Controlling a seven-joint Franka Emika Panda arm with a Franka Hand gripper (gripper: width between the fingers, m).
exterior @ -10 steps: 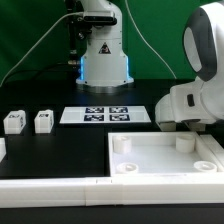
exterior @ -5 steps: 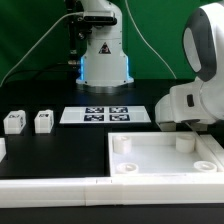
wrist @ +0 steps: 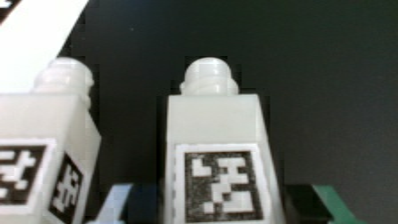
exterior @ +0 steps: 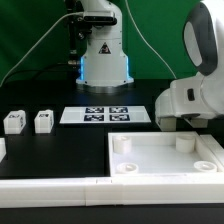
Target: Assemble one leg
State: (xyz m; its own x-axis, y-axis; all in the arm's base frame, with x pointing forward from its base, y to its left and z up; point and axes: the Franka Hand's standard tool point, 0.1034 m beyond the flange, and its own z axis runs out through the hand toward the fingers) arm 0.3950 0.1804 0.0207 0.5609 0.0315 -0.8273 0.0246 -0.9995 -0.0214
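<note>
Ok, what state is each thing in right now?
Jaws: closed on the middle leg.
Middle leg: between the jaws, gripped.
Neighbouring leg: loose beside it.
Two legs at the exterior view's left: loose on the table.
Tray: flat, corner sockets empty.

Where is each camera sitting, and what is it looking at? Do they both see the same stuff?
Exterior view: sits off the arm, facing the robot base across the white tray-like piece; the white arm shows on the exterior view's right.
Wrist view: rides on the wrist, close on a leg and a second leg; the gripper fingers straddle the leg.
Shared: only the black table; the arm probably hides these legs from the exterior view.
</note>
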